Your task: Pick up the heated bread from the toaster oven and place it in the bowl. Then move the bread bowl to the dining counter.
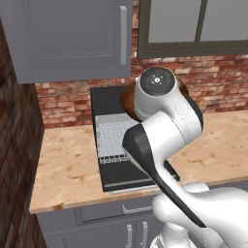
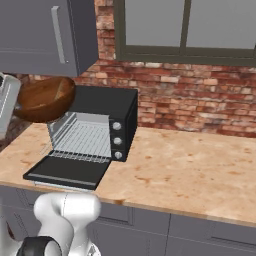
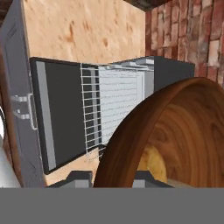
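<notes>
Base cams flank arm, share toaster oven (image 1: pixel 114 145); hand cam close.

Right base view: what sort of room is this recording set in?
A kitchen, rendered. A black toaster oven with its door down stands on a wood-look counter over grey cabinets, backed by a red brick wall and a window.

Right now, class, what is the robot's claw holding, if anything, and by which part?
The claw is shut on the wooden bowl, gripping it by its rim. The bowl hangs lifted above the toaster oven, with the bread inside.
</notes>
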Motion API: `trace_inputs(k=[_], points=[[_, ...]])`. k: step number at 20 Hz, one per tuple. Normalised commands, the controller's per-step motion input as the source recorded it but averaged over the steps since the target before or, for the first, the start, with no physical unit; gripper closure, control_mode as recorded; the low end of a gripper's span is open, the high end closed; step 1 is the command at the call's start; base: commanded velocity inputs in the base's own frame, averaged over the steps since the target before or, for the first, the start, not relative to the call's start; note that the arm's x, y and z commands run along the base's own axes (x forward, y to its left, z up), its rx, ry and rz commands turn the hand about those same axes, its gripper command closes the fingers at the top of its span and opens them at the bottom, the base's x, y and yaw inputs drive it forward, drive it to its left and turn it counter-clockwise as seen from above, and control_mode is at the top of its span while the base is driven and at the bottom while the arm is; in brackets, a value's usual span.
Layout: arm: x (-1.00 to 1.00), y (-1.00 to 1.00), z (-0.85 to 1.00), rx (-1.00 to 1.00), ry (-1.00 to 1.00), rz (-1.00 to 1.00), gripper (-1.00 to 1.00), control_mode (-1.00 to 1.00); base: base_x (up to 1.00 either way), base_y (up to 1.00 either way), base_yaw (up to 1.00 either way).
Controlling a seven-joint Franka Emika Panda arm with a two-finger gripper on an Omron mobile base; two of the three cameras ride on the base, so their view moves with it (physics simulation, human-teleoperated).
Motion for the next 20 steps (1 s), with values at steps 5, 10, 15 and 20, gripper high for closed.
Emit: trace_inputs(k=[5,10,15,20], points=[[0.02,-0.21,-0.21,0.07,0.05,0.0,1.0,-1.0,0.0,0.0,0.0],[-0.01,0.0,-0.01,0.01,0.01,0.0,1.0,1.0,-0.59,-0.44,-0.11],[0.0,0.0,0.0,0.0,0.0,0.0,1.0,1.0,-0.58,-0.41,-0.5],[0.0,0.0,0.0,0.0,0.0,0.0,1.0,1.0,-0.46,-0.03,-0.8]])
